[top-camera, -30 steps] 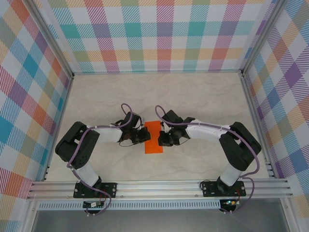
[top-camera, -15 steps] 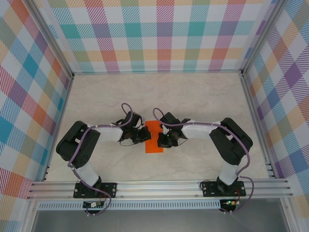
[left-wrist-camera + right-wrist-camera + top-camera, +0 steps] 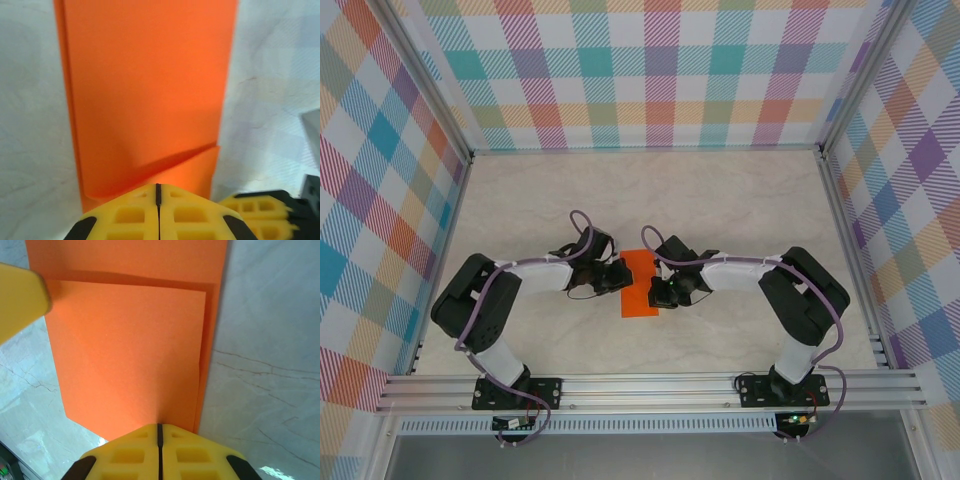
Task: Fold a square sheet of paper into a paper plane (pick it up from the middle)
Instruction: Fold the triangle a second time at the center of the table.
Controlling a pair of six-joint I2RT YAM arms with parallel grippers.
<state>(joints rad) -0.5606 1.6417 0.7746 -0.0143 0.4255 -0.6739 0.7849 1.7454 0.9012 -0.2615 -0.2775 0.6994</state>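
Note:
The square sheet of paper [image 3: 640, 285] is bright orange and lies flat on the table, folded into a narrow upright rectangle; no paper plane shape shows. Layered edges and a slanted flap show in the left wrist view [image 3: 150, 90]. My left gripper [image 3: 623, 280] is shut, its yellow tips [image 3: 158, 186] resting at the sheet's left edge. My right gripper [image 3: 657, 290] is shut too, tips [image 3: 160, 426] set at the right edge of the paper [image 3: 130, 350]. The two grippers face each other across the sheet.
The pale marbled table [image 3: 720, 200] runs out to checked walls on three sides. An aluminium rail [image 3: 650, 390] carries both arm bases at the near edge. The other gripper's yellow finger [image 3: 20, 295] pokes into the right wrist view at top left.
The right arm's elbow has swung inward to the left while its gripper stayed at the paper's right edge. The left gripper and the sheet have barely moved.

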